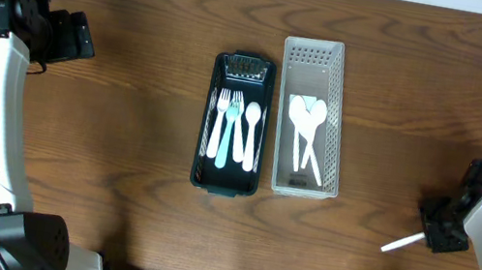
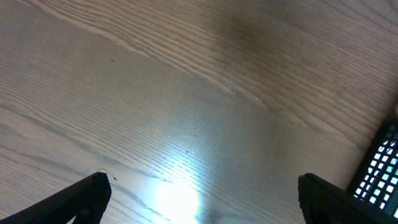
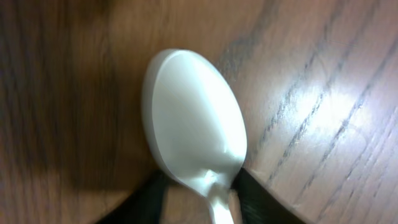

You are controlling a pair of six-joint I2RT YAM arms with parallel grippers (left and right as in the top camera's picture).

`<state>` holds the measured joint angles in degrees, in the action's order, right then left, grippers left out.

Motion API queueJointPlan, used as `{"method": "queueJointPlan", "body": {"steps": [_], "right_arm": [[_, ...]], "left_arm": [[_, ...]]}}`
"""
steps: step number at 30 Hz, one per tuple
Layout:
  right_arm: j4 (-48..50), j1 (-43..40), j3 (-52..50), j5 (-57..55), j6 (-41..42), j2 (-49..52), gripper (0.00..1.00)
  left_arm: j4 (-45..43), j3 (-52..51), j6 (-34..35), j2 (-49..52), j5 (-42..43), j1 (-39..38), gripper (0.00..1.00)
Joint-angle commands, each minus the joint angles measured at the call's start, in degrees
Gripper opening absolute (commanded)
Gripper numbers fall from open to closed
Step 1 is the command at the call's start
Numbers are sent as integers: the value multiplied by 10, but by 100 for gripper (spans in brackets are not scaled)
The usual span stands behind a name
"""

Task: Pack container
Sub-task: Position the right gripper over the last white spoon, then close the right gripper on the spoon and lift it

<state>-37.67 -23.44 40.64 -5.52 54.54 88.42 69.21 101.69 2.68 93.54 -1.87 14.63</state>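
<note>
Your right end effector (image 3: 203, 179) is closing on the white spoon (image 3: 193, 118), its dark fingers (image 3: 149, 199) on either side of the neck just below the bowl. From overhead you see it low at the right edge of the tabletop (image 1: 123, 135), the spoon's handle poking out toward the middle, well apart from both containers. Your left end effector (image 2: 199, 199) is spread wide and grips nothing, hovering over bare wood at the far left. At the centre, the dark tray (image 1: 208, 120) holds pale forks and a spoon. The white basket (image 1: 342, 73) just beside it holds white spoons.
</note>
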Motion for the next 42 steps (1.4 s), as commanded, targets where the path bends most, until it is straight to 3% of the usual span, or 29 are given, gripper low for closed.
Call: {"method": "queueJointPlan", "body": {"steps": [1,8,24,31,42], "right_arm": [[-10,-5,-34,16,0,26,22],[-11,-5,-34,19,0,26,1],[-36,12,7,37,-59,13,1],[-112,103,144,30,-134,-31,1],[-174,323,390,126,-346,-21,1]], "left_arm": [[2,-4,-10,7,-3,1,98],[2,-4,-10,7,-3,1,98],[2,-4,-10,7,-3,1,98],[2,-4,-10,7,-3,1,98],[2,-4,-10,7,-3,1,98]]}}
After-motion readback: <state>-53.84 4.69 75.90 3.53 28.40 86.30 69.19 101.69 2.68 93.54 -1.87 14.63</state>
